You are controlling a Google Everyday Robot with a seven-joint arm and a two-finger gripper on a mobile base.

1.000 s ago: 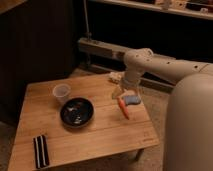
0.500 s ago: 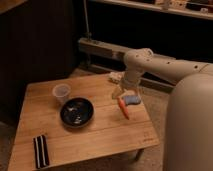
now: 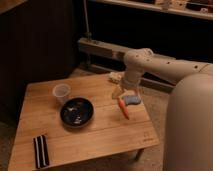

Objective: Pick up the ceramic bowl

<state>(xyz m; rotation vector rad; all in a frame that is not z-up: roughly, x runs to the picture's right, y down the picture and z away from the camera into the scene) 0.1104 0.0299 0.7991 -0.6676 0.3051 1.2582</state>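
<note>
The ceramic bowl (image 3: 76, 111) is round, shallow and glossy black with pale glints inside. It sits on the wooden table (image 3: 105, 135), left of the middle. My gripper (image 3: 120, 93) hangs at the end of the white arm (image 3: 150, 62) over the table's right part, well to the right of the bowl and apart from it. Nothing shows as held in it.
A small translucent cup (image 3: 61, 92) stands just behind and left of the bowl. An orange object (image 3: 123, 108) and a blue object (image 3: 132, 100) lie below the gripper. A black striped object (image 3: 41, 150) lies at the front left corner. A pale object (image 3: 116, 76) sits at the far edge.
</note>
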